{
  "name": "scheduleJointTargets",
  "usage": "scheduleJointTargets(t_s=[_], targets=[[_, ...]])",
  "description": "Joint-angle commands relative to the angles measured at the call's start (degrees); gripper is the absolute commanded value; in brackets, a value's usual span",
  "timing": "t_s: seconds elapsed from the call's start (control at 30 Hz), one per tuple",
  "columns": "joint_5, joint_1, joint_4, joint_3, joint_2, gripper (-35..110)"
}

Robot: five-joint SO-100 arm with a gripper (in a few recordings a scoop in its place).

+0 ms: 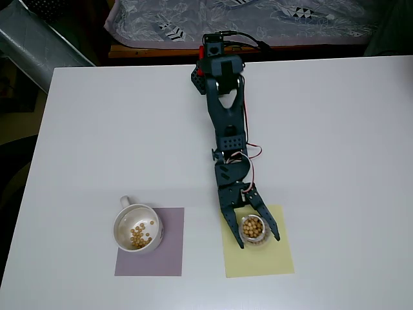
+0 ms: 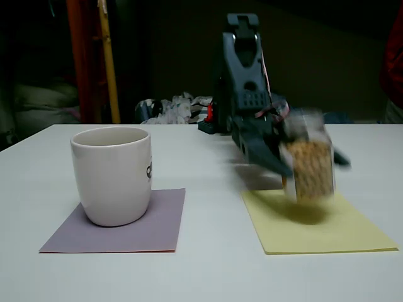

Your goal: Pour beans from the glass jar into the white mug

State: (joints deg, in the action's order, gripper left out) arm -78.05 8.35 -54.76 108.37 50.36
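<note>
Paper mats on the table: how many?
2. The purple mat lies under the white mug, left in the overhead view. The yellow mat lies to its right, below the glass jar that sits between the fingers of the hand.

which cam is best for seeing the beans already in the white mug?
Overhead view: it looks straight into the white mug, so the beans scattered on its bottom show plainly. The fixed view shows the mug side-on on the purple mat; its wall hides the inside, so none of those beans can be checked there.
</note>
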Motion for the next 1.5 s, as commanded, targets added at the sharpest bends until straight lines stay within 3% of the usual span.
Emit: scheduleJointTargets(t_s=[0.0, 0.47, 0.9, 1.17, 1.47], targets=[[5.5, -1.7, 1.4, 4.3, 12.7, 12], [24.3, -9.1, 3.9, 25.9, 29.5, 1], [31.6, -17.9, 7.3, 15.0, 23.6, 1], [41.0, -20.0, 17.6, 4.4, 21.3, 1], [44.3, -18.5, 18.7, 6.9, 22.1, 2]])
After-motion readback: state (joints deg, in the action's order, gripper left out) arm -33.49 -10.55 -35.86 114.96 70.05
